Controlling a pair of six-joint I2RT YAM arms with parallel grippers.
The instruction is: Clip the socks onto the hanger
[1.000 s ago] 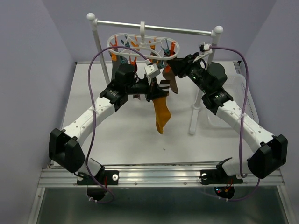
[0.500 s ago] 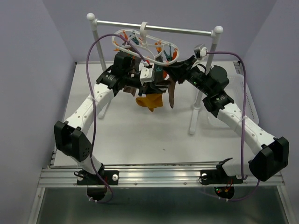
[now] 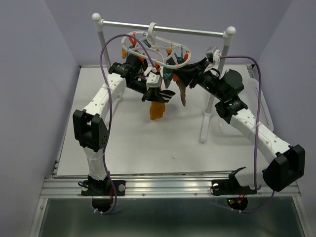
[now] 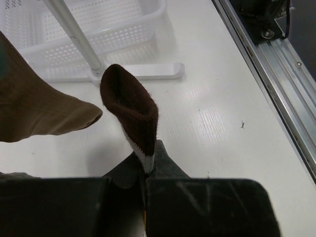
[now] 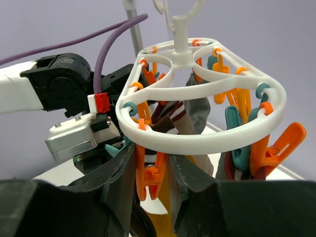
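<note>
The left arm's fingers (image 4: 207, 205) were clamped shut on a sock (image 4: 131, 106). Its dark brown, white-banded cuff stood out beyond them, and its mustard foot hung down towards the surface (image 4: 222, 123). The sock sat just below the hanger (image 5: 197, 140), left and near of the orange clip (image 5: 148, 173), which the right arm's fingers (image 5: 197, 197), partly closed, pinched. The cuff probably had to travel up and right into that clip.

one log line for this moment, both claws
left claw: shut on brown-cuffed sock | right claw: shut on orange clip of hanger | sock: held below hanger, not yet clipped
</note>
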